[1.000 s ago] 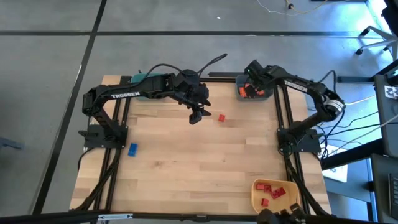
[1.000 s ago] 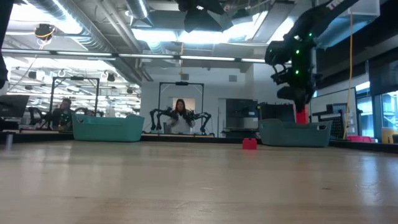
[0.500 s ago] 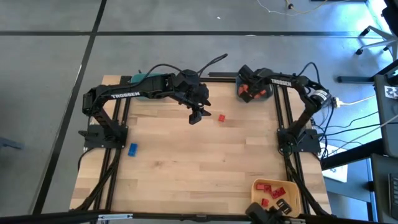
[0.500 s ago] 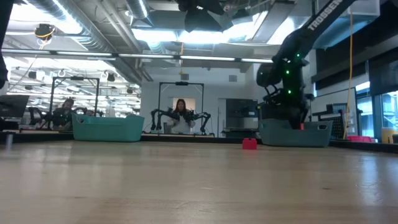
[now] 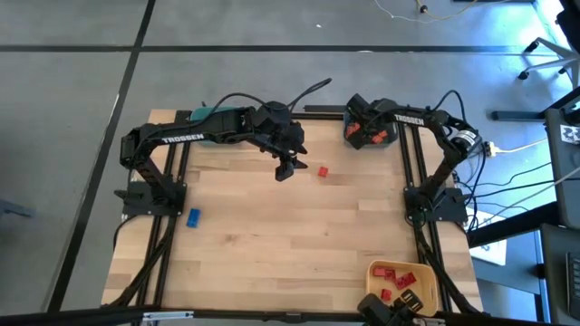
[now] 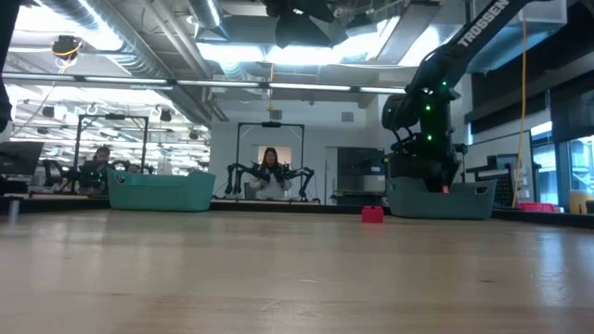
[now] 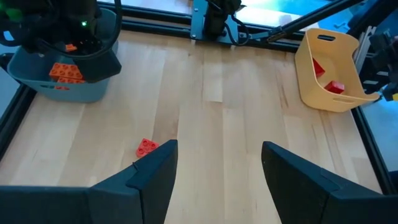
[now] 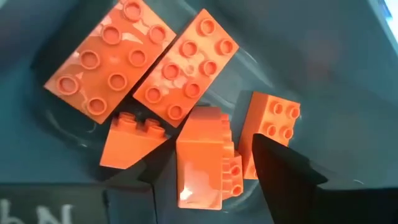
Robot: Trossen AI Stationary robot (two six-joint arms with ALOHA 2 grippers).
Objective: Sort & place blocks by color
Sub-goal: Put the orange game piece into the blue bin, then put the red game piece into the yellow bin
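Note:
My right gripper [image 5: 362, 129] reaches down into the grey-blue bin [image 5: 390, 140] at the far right corner. Its open fingers stand on either side of an orange block [image 8: 205, 163] that lies on its side on the bin floor. Several more orange blocks [image 8: 146, 59] lie around it. My left gripper [image 5: 285, 170] hangs open over the far middle of the table, nothing between its fingers [image 7: 155, 177]. A red block [image 5: 322, 171] lies flat on the wood just right of it. A blue block [image 5: 193, 217] lies near the left arm's base.
A yellow bin [image 5: 373, 282] with red blocks stands at the near right corner. A teal bin [image 6: 160, 192] sits at the far left, under the left arm. Black rails run along both sides of the table. People and other robot arms show in the room behind.
My right gripper has come down from above the grey-blue bin into it, tipping steeper. The orange block that hung below its fingers a second ago now lies on the bin floor.

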